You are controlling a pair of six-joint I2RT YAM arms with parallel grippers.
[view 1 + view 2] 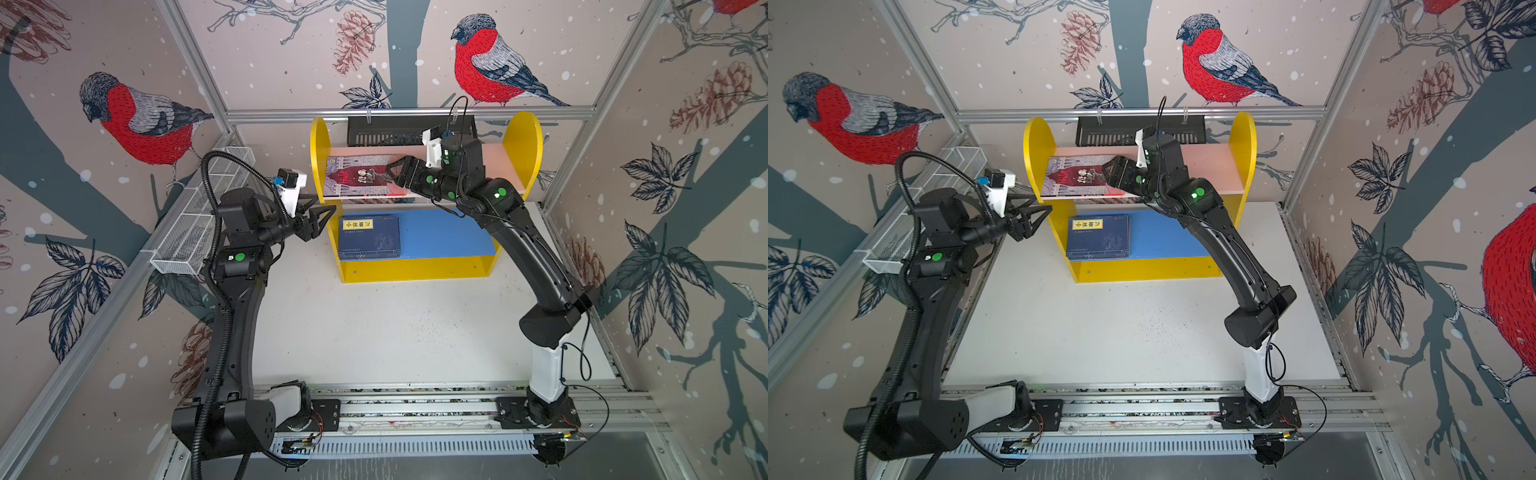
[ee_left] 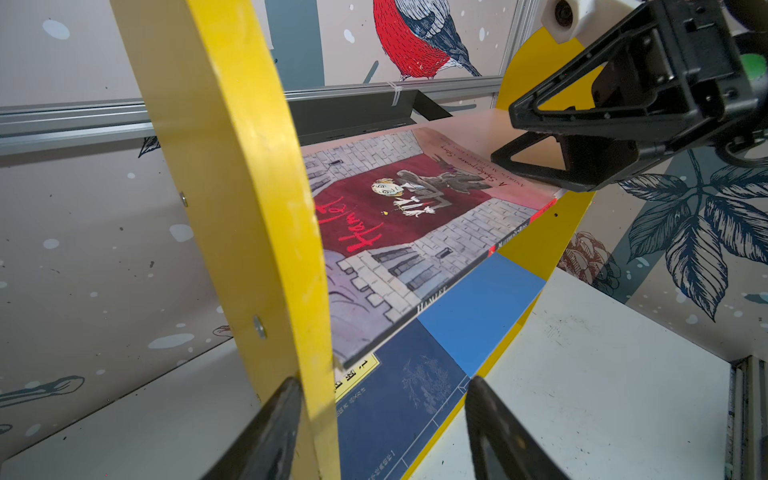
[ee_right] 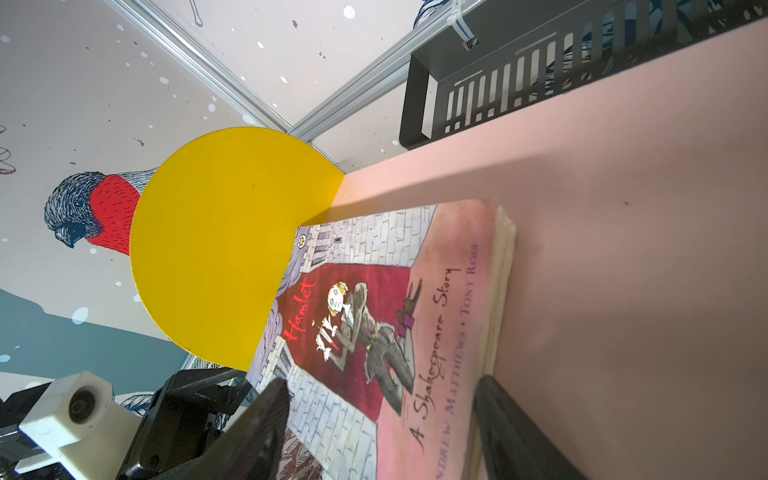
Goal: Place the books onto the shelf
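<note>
Red-and-grey Hamlet paperback (image 1: pixel 357 176) lies flat at the left end of the pink upper board (image 1: pixel 494 166) of the yellow-sided wooden shelf (image 1: pixel 415 270), long axis left to right, its right end under the nearer right gripper (image 1: pixel 392 174), jaws spread and empty, while the left gripper (image 1: pixel 326 219), also open, hangs outside the left panel (image 1: pixel 320 141).

Bright, even overhead light in both top views. White bench (image 1: pixel 374 332) a bit washed out, only faint arm shadows on it. Wide-angle distortion: frame rails (image 1: pixel 195 66) splay outward, wallpaper (image 1: pixel 1507 291) stretched at the edges. Top-view detail slightly soft. Right wrist view: hard diagonal shadow band across pink board (image 3: pixel 623 257). Left wrist view: fingers (image 2: pixel 270 432) of left claw (image 2: pixel 382 379) dark, blurred, too close to lens; Hamlet cover (image 2: pixel 395 216) sharp.
</note>
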